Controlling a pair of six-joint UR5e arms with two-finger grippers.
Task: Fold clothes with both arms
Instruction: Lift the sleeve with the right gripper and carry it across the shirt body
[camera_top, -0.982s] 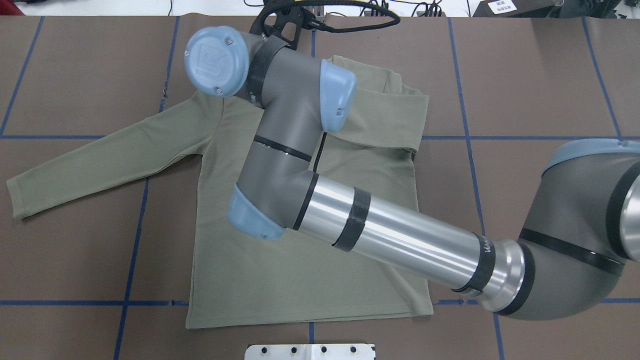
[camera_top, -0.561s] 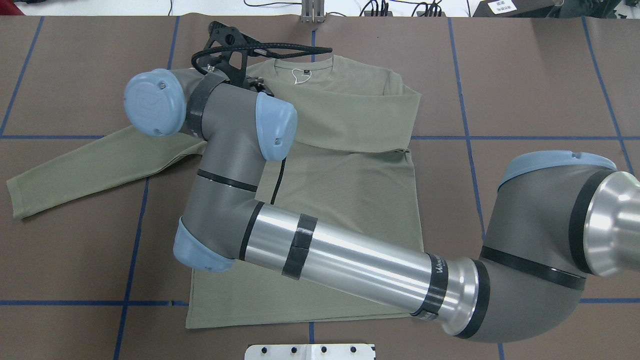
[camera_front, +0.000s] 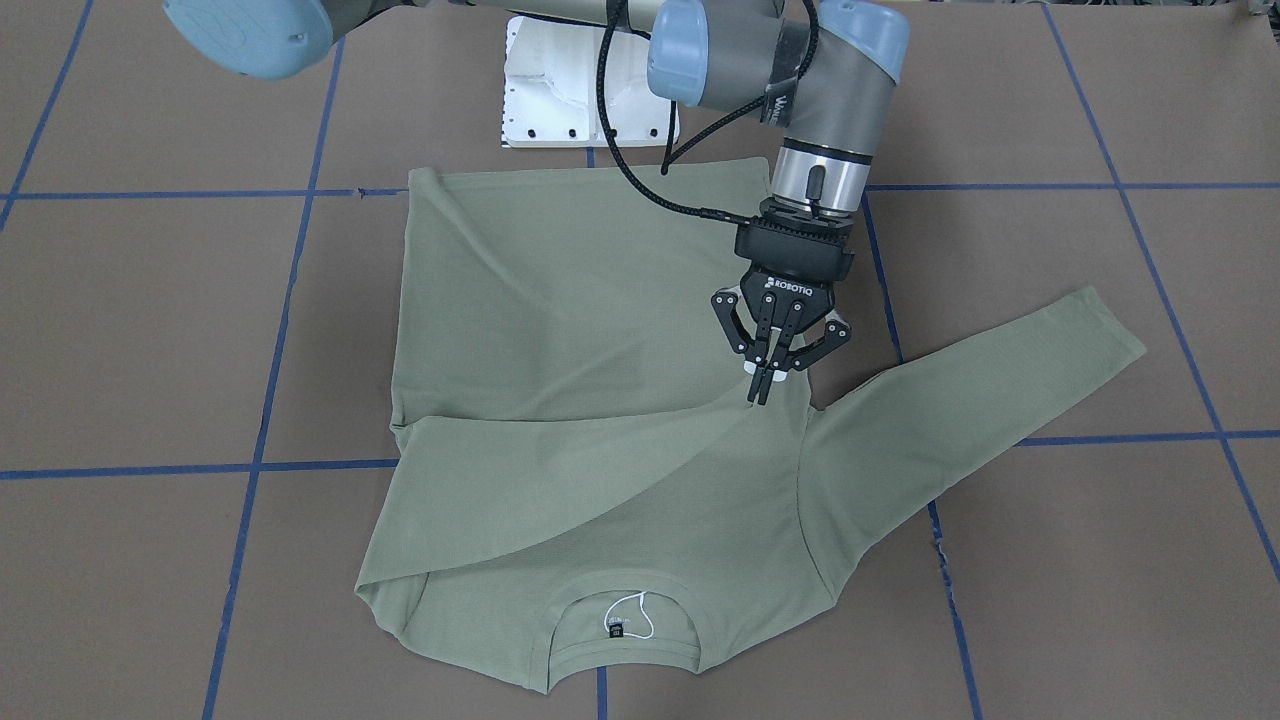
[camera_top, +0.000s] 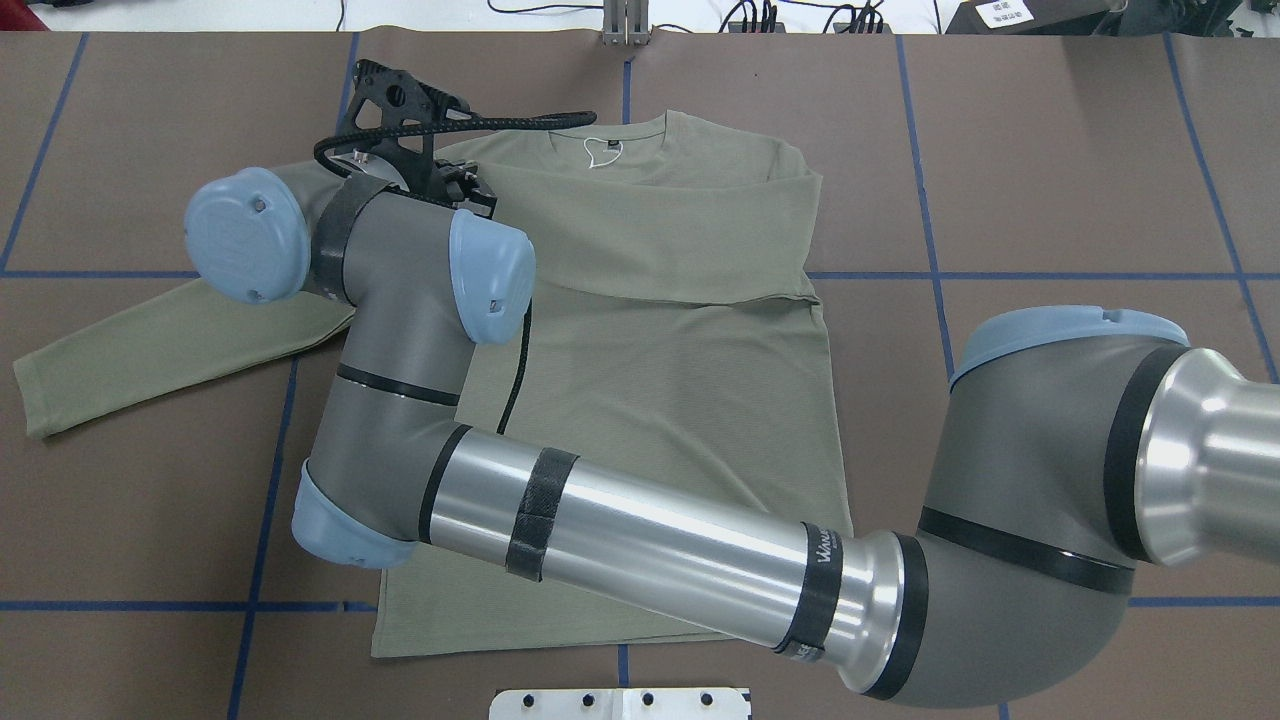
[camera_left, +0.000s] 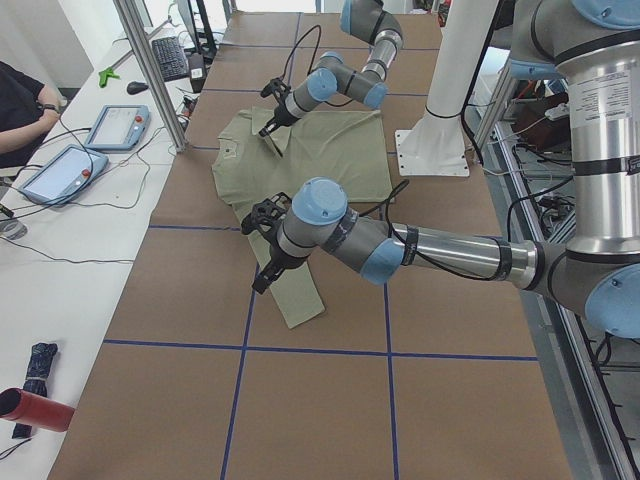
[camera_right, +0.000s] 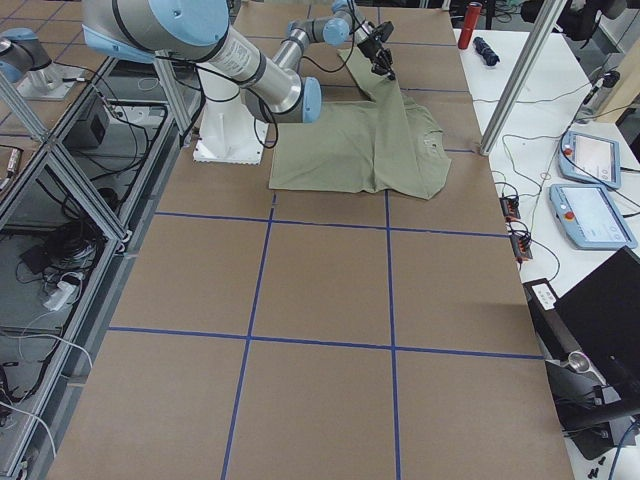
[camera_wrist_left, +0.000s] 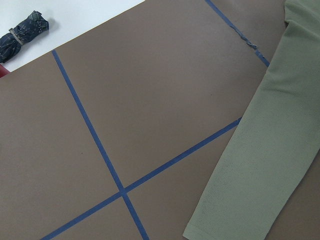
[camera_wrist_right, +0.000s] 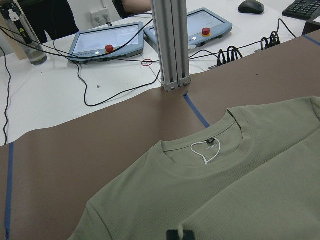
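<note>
Grey right arm (camera_top: 640, 540) across shirt (camera_top: 680, 380)

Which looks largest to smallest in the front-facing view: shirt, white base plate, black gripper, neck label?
1. shirt, by far.
2. white base plate and right gripper: about alike; the gripper sits nearer the camera, the plate is partly hidden.
3. neck label, tiny.

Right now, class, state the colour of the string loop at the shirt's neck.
White. The string loop on the shirt shows best in the right wrist-mounted view.
</note>
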